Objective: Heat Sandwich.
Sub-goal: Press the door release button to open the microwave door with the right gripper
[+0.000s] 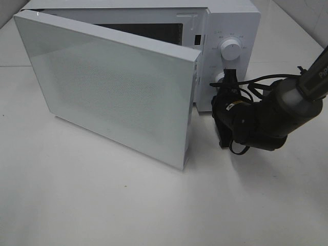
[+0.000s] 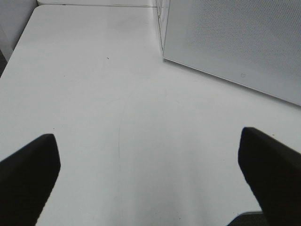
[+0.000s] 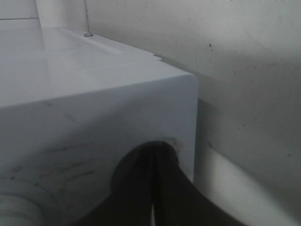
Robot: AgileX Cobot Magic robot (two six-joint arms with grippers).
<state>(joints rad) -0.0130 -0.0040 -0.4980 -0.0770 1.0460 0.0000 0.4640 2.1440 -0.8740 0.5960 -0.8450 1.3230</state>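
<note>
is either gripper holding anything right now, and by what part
Nothing visibly held: left gripper is open over the table; right gripper is shut, tips at the microwave's lower knob.

A microwave [image 1: 225,20] sits toward the back of the table [image 1: 102,205]. Its door [image 1: 113,87] stands swung out to the front left, in front of the oven's opening. The control panel [image 1: 243,77] is on the right of the front, with one knob [image 1: 230,50] above another [image 1: 220,78]. The right claw [image 1: 229,73] is just in front of the lower knob, its arm coming in from the right. The left claw [image 2: 148,139] hangs over bare table, with the door ahead of it.
</note>
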